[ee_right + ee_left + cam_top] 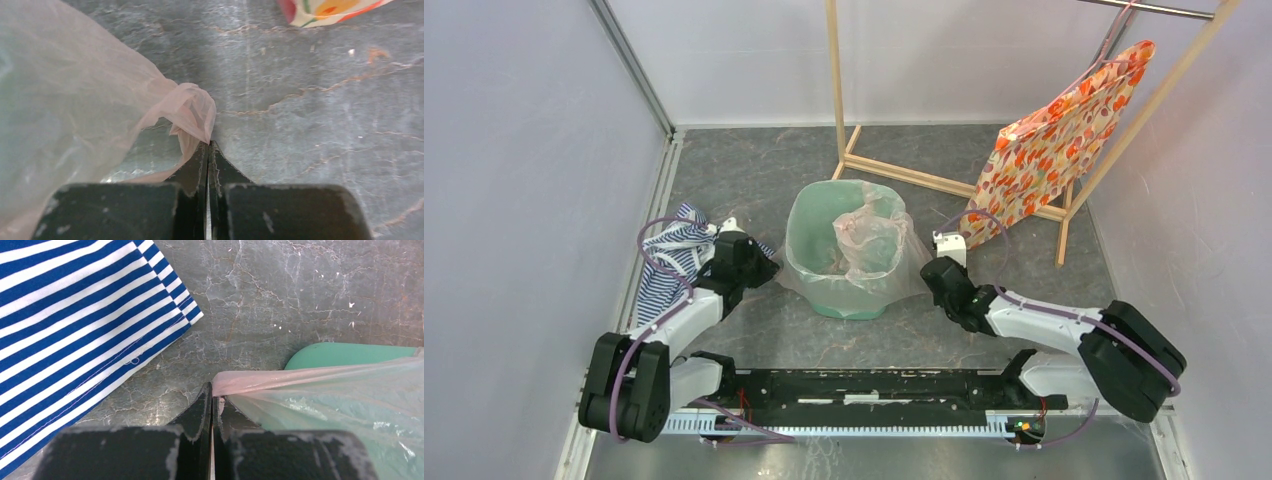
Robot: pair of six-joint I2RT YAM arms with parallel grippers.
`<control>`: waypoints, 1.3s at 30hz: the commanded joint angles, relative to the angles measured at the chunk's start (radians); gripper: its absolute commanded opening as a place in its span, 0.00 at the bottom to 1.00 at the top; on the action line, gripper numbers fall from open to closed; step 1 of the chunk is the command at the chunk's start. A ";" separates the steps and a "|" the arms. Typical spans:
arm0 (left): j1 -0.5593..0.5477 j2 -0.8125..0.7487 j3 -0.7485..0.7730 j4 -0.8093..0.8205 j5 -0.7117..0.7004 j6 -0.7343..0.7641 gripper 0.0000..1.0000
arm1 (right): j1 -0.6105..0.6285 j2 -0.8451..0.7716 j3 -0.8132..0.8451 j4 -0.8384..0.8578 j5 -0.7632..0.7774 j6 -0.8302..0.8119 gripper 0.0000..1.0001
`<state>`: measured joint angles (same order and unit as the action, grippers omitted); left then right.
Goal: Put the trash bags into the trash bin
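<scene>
The mint-green trash bin (819,215) stands mid-table with the pale-pink trash bag (869,240) draped in and over it, its film spilling outside the walls. My left gripper (769,268) is shut on the bag's left edge; in the left wrist view the gripper (212,390) pinches the film (310,390) beside the bin (345,354). My right gripper (927,270) is shut on the bag's right edge; in the right wrist view the gripper (208,145) holds a bunched corner of the bag (192,107).
A blue-white striped cloth (669,255) lies left of the bin and under my left arm; it also shows in the left wrist view (75,325). An orange floral bag (1059,140) hangs on a wooden rack (944,180) at the back right. White walls enclose the table.
</scene>
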<state>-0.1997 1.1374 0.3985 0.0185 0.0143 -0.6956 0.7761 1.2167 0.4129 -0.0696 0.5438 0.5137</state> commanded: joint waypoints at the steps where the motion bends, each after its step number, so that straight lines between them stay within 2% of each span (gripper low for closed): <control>1: -0.010 -0.025 -0.010 0.030 -0.151 -0.009 0.02 | 0.005 0.055 0.042 -0.165 0.222 -0.023 0.00; 7: -0.015 -0.043 -0.025 0.034 -0.212 0.002 0.02 | 0.016 0.126 0.092 -0.236 0.322 -0.021 0.00; 14: -0.017 -0.076 -0.031 0.026 -0.227 0.010 0.02 | 0.019 0.146 0.162 -0.263 0.281 -0.037 0.02; 15: -0.017 -0.083 -0.034 0.025 -0.223 0.011 0.02 | 0.020 0.127 0.168 -0.270 0.263 -0.040 0.11; 21: -0.039 -0.108 -0.070 0.031 -0.238 0.014 0.02 | 0.020 -0.007 0.173 -0.296 0.202 -0.065 0.33; 25: -0.063 -0.106 -0.085 0.055 -0.242 -0.005 0.02 | 0.019 -0.063 0.196 -0.325 0.145 -0.072 0.58; 27: -0.075 -0.104 -0.083 0.058 -0.244 -0.010 0.03 | 0.020 -0.105 0.207 -0.344 0.116 -0.074 0.66; 28: -0.076 -0.103 -0.078 0.056 -0.240 -0.010 0.04 | 0.019 -0.128 0.219 -0.361 0.110 -0.073 0.70; 30: -0.078 -0.110 -0.067 0.043 -0.232 -0.016 0.13 | 0.020 -0.168 0.240 -0.391 0.100 -0.076 0.77; 33: -0.078 -0.129 -0.042 0.007 -0.229 -0.022 0.35 | 0.020 -0.222 0.291 -0.443 0.074 -0.086 0.82; 34: -0.078 -0.138 -0.032 -0.012 -0.234 -0.025 0.38 | 0.020 -0.237 0.306 -0.451 0.055 -0.095 0.82; 39: -0.078 -0.212 0.002 -0.134 -0.260 -0.027 0.45 | 0.020 -0.296 0.393 -0.480 -0.017 -0.118 0.81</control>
<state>-0.2729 0.9928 0.3458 -0.0383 -0.1932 -0.6960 0.7975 0.9676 0.7216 -0.5148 0.5922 0.4213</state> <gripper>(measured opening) 0.433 0.818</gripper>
